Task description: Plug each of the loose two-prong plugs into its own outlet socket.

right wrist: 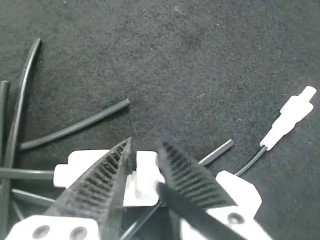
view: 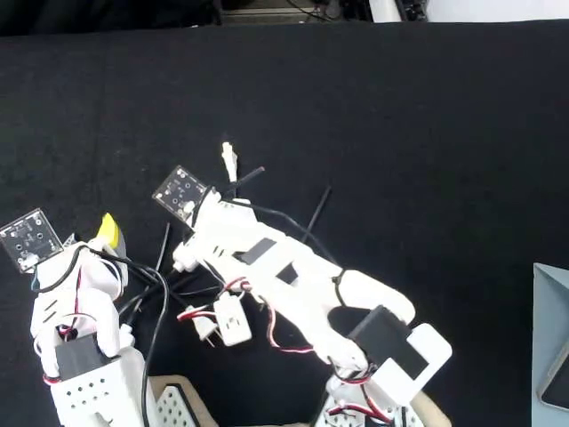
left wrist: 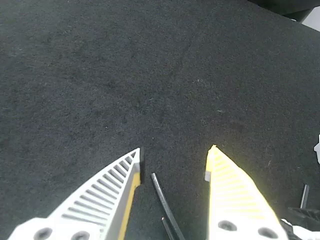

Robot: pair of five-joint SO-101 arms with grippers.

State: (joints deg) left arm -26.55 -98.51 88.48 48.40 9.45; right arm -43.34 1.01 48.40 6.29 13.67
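My right gripper (right wrist: 145, 150) is nearly closed just above a white connector block (right wrist: 145, 182), whose ends stick out on both sides of the dark fingers (right wrist: 107, 175). A black cable (right wrist: 165, 192) runs across it. A loose white plug (right wrist: 290, 117) on a black lead lies just beyond the fingertips; in the high view this plug (view: 229, 161) is ahead of the right arm (view: 267, 258). Another white plug (view: 231, 320), prongs showing, lies beside that arm near the table's front. My left gripper (left wrist: 175, 150) stands open over bare cloth at the front left, with a black cable end (left wrist: 160, 195) between its fingers.
Several black cable pieces (view: 316, 213) lie scattered between and ahead of the two arms. A grey-blue container (view: 551, 338) stands at the right edge. The black cloth (view: 400, 133) covers the whole table, with free room at the back and right.
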